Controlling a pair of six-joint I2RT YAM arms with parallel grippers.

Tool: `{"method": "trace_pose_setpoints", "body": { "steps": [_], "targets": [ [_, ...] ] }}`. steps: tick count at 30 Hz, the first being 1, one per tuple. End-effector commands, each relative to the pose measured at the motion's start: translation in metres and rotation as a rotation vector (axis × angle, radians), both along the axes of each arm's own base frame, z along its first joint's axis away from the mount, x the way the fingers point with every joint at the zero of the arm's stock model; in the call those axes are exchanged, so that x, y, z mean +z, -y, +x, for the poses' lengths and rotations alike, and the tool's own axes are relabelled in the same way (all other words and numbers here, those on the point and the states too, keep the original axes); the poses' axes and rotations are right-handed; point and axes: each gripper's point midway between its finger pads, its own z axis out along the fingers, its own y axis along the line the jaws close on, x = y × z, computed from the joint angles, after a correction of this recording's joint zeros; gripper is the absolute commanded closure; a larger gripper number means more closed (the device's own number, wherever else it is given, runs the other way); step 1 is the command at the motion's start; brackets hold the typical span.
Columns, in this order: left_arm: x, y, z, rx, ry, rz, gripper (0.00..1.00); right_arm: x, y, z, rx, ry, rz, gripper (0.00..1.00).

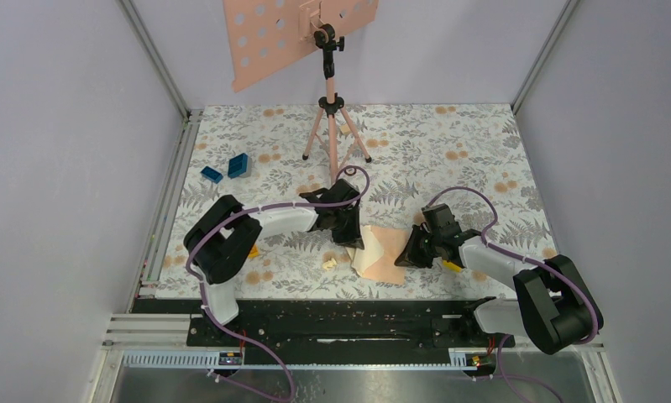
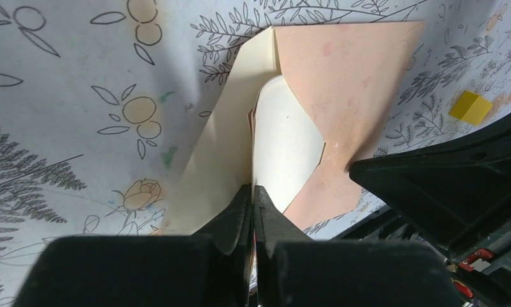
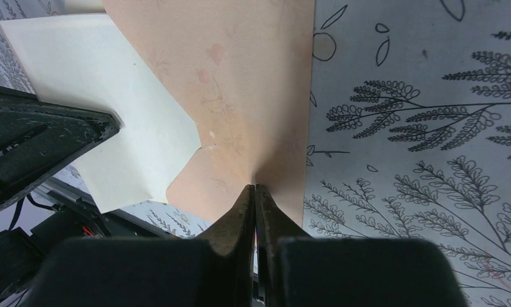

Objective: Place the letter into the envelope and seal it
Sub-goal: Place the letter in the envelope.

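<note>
The peach envelope (image 1: 388,252) (image 2: 352,77) (image 3: 246,83) lies on the floral mat between the two arms. The letter (image 1: 360,257) (image 2: 284,144) (image 3: 105,89) shows only its plain cream back. Part of it is tucked under the envelope's peach flaps, and the rest sticks out on the left, bent upward. My left gripper (image 1: 354,238) (image 2: 252,188) is shut on the letter's raised edge. At the envelope's right edge, my right gripper (image 1: 410,254) (image 3: 255,187) is shut on nothing and presses the peach paper flat.
A pink tripod (image 1: 332,126) carrying a perforated pink plate (image 1: 269,38) stands at the back centre. Two blue blocks (image 1: 238,164) lie at the back left. A yellow block (image 2: 470,107) sits close to the right gripper, and a small cream scrap (image 1: 329,264) lies left of the letter.
</note>
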Motion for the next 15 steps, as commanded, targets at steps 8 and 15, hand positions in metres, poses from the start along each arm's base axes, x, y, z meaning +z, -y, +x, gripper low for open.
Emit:
{"method": "trace_pose_setpoints", "body": {
  "steps": [8, 15],
  "targets": [
    [-0.003, 0.020, 0.001, 0.024, 0.002, -0.058, 1.00, -0.028, 0.028, -0.014, -0.029, -0.057, -0.150, 1.00],
    [0.000, 0.027, -0.001, 0.025, 0.010, -0.063, 1.00, -0.028, 0.027, -0.015, -0.029, -0.056, -0.149, 1.00]
  ]
}}
